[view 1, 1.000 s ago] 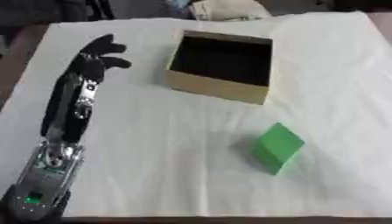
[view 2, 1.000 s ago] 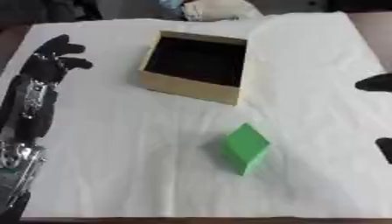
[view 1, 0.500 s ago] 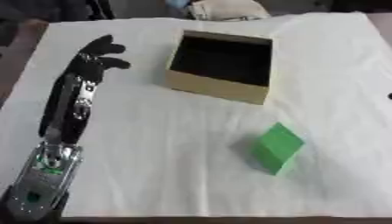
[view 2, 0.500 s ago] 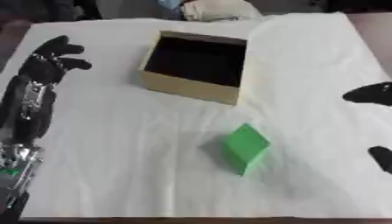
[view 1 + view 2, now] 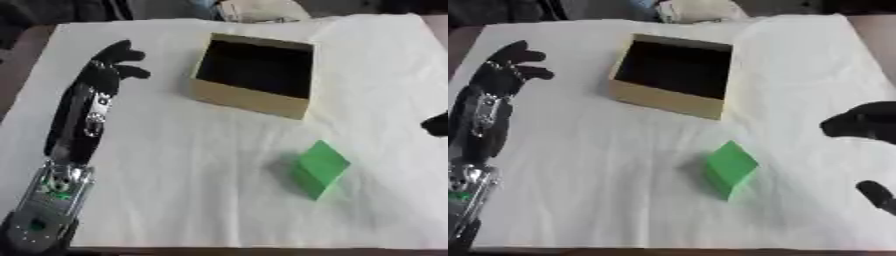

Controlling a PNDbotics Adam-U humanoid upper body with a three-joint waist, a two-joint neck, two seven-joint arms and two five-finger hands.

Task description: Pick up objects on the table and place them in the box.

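Observation:
A green block (image 5: 319,167) lies on the white cloth, in front of and slightly right of an open cardboard box (image 5: 249,100), which shows a dark, empty inside. My right hand (image 5: 866,124) reaches in from the right edge, level with the block and a short way from it. It is open, with the fingers above and the thumb (image 5: 877,195) spread well below, and it holds nothing. My left hand (image 5: 109,72) is held open above the cloth to the left of the box, fingers pointing right, toward the box, its forearm running down to the lower left corner.
The white cloth (image 5: 175,165) covers most of the table; brown table edge shows at the left (image 5: 22,60) and along the bottom. A pale bundled object (image 5: 258,10) lies beyond the box at the far edge.
My right hand has come further in from the right edge toward the green block. The block, the box and my left arm have stayed where they were.

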